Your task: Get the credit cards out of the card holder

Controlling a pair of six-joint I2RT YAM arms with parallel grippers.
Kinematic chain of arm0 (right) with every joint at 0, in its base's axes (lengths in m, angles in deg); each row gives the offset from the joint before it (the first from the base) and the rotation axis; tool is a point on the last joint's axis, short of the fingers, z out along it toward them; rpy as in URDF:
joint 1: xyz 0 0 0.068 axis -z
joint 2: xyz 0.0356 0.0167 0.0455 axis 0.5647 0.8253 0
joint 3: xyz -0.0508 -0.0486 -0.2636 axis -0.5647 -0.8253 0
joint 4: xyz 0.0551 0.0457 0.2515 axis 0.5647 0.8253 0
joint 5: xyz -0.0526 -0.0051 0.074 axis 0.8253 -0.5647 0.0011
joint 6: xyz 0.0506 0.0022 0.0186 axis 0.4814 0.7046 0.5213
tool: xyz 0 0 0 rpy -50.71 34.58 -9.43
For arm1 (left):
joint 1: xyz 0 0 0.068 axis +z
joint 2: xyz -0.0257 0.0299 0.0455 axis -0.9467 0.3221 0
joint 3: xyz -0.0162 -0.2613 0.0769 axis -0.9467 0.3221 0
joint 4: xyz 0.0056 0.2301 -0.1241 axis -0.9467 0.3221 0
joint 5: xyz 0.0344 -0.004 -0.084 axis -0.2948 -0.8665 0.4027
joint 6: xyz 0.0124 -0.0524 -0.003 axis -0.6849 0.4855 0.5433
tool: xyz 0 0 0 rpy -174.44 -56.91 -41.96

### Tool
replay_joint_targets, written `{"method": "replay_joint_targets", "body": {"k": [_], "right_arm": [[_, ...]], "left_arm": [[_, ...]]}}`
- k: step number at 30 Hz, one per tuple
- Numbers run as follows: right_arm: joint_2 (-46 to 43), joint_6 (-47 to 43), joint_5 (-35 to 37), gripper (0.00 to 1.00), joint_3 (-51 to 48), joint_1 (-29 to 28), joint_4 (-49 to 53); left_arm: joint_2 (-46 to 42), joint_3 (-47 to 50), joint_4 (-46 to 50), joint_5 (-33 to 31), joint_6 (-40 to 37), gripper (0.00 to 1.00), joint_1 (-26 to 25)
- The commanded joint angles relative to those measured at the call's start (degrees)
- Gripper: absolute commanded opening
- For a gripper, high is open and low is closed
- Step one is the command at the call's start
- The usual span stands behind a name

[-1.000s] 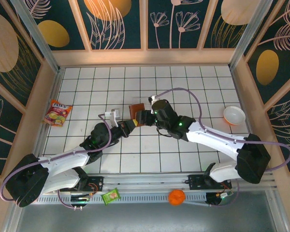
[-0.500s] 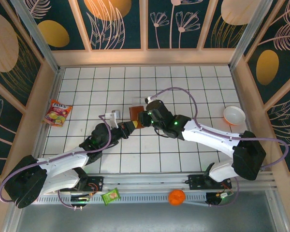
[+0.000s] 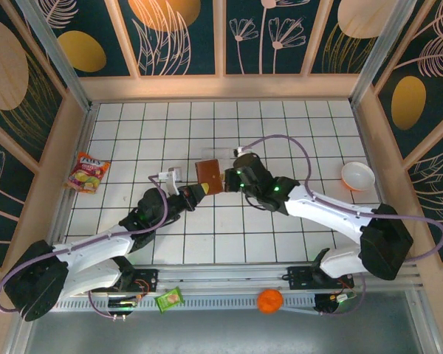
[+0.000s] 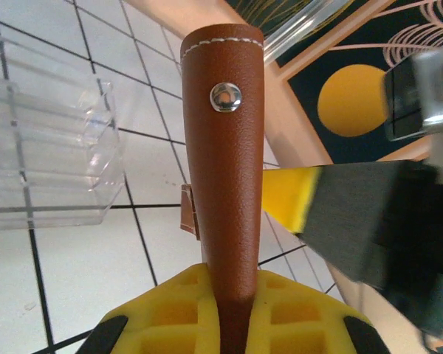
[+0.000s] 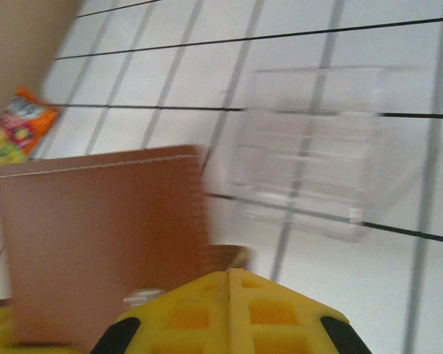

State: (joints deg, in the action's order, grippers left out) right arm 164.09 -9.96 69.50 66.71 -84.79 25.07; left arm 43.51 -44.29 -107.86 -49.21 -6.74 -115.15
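my left end effector (image 3: 193, 193) clamps wallet (image 4: 225, 169) upright to steady it | right end effector (image 5: 229, 295) pinched closed beside its tab (image 4: 190, 212), grip unclear to me

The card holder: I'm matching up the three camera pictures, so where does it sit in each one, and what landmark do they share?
Top external: the card holder lies near the picture's middle, slightly left of centre.
Left wrist: centre, standing upright and edge-on, rising from the bottom edge.
Right wrist: lower left, a blurred brown face.
Shared landmark: the clear plastic tray, just above it in top, left of it in left wrist, right of it in right wrist.
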Motion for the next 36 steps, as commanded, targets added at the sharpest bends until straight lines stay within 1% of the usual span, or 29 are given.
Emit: {"method": "replay_joint_targets", "body": {"k": [1,3,5,7,9,10,11,12,13,16,19,21,25,28,32,36], "right_arm": [[-2.94,-0.44,1.42,0.0,-3.01,1.83,0.2],[-4.37,-0.7,0.09,0.0,-4.68,2.98,-0.95],[-6.48,-1.61,-2.97,0.0,-6.68,4.67,-3.24],[-9.61,-3.35,-9.48,0.0,-9.75,7.62,-7.82],[-12.15,-5.07,-18.87,0.0,-12.33,10.46,-12.45],[-13.77,-5.01,-21.0,0.1,-13.72,11.49,-14.35],[-15.07,-4.86,-23.16,0.25,-15.24,12.38,-16.35],[-16.99,-4.52,-26.29,0.38,-17.07,13.46,-19.22],[-18.63,-3.44,-29.01,0.47,-18.83,14.52,-21.97],[-21.15,-0.23,-34.91,0.6,-22.99,15.87,-29.7],[-20.32,2.12,-38.46,0.63,-24.89,15.59,-34.87],[-19.77,2.9,-39.41,0.65,-25.23,14.81,-37.24],[-17.02,1.11,-36.33,0.65,-22.31,10.84,-35.29],[-14.59,1.56,-34.8,0.65,-20.43,9.91,-35.06],[-12.72,2.72,-32.7,0.61,-19.62,9.9,-35.52],[-10.81,3.24,-31.84,0.51,-18.58,9.9,-35.04]], "left_arm": [[-2.29,0.13,-5.02,-0.43,-1.33,0.0,-0.33],[-3.15,0.33,-4.64,-0.56,-1.91,0.0,-0.35],[-4.11,0.59,-4.32,-0.03,-2.88,0.0,-0.35],[-5.1,0.86,-4.51,1.17,-3.97,0.0,-0.31],[-5.59,1.03,-4.63,2.33,-4.91,0.0,-0.24],[-5.67,1.06,-4.58,2.54,-5.07,0.0,-0.29],[-5.69,1.28,-4.79,2.76,-5.1,0.0,-0.22],[-5.61,1.43,-4.93,2.77,-5.09,0.0,-0.27],[-5.6,1.7,-5.06,2.65,-4.89,0.0,-0.22],[-5.69,2.7,-7.14,3.07,-4.12,0.0,-0.24],[-5.48,2.79,-8.16,3.54,-3.75,0.0,-0.26],[-5.51,2.71,-8.36,3.81,-3.52,0.0,-0.25],[-5.43,2.79,-8.69,4.19,-3.07,0.0,-0.24],[-5.51,2.97,-8.89,4.24,-2.82,0.0,-0.26],[-5.82,3.06,-8.84,4.28,-2.58,0.0,-0.23],[-6.0,3.4,-8.98,4.37,-2.37,0.0,-0.26]]}}
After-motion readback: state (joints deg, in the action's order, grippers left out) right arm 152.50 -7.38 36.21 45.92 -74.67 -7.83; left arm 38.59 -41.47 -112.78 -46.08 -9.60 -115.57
